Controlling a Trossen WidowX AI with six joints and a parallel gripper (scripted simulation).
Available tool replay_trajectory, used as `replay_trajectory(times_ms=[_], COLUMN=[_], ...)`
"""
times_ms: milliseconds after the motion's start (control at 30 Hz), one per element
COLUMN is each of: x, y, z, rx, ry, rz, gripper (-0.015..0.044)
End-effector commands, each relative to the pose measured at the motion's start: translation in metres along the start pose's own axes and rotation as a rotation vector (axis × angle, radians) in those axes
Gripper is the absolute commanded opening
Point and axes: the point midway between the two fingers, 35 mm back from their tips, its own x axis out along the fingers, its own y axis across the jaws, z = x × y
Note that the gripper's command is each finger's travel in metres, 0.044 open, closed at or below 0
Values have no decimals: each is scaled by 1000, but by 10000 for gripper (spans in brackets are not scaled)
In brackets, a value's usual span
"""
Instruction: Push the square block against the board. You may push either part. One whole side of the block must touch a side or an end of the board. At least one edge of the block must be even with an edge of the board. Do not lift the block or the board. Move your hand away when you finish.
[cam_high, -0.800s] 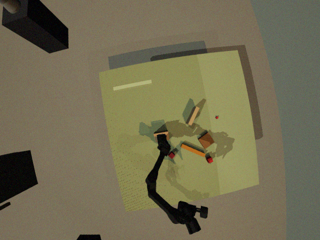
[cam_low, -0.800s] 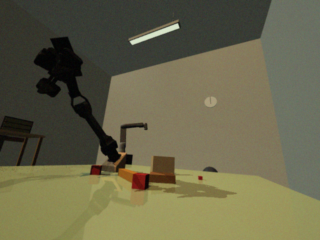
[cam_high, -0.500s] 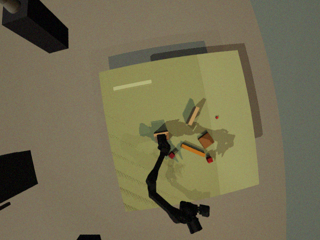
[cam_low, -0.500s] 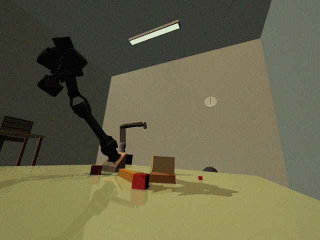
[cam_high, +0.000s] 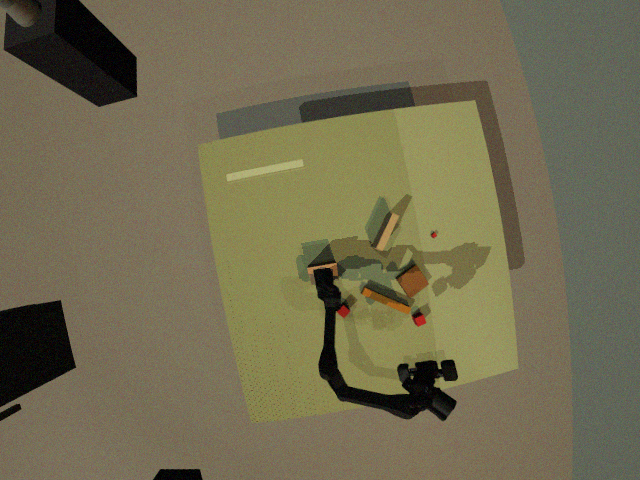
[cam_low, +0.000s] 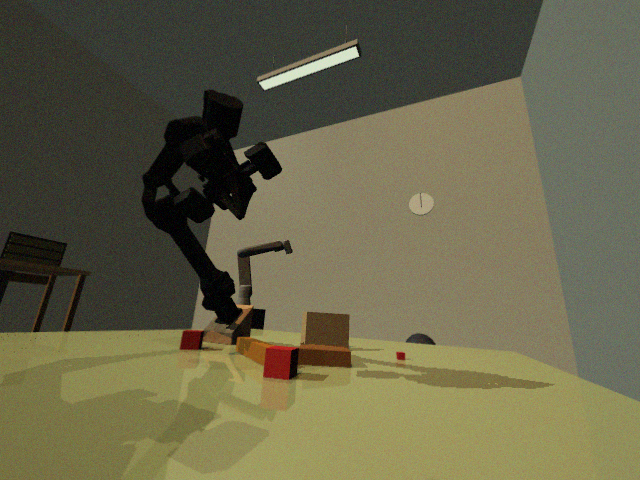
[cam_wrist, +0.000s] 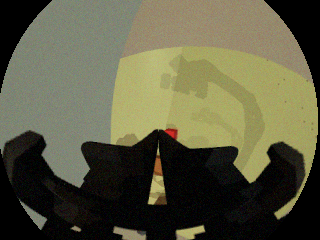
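Note:
The square block is reddish-brown and lies flat on the table. The board is a long, narrow orange bar lying near it. The block is turned at an angle to the board, with a corner near the board's right end in the top view; no whole side is against it. My gripper is shut and empty, high above the table near its lower edge in the top view. In the wrist view the fingers hide most of the block and board; only an orange-brown patch shows between them.
One red cube is close by the board's right end. Another red cube is near the arm's base. A tiny red cube lies farther off. A pale upright panel stands behind the block.

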Motion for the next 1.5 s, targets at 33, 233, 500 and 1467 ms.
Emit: replay_trajectory(times_ms=[33, 233, 500, 1467], x=[25, 40, 38, 36], y=[35, 68, 81, -54], z=[-64, -155, -296, -522], rx=[-80, -194, -380, -797], ry=[138, 289, 443, 404], rz=[-10, -40, -141, -439], gripper=[0, 0, 0, 0])
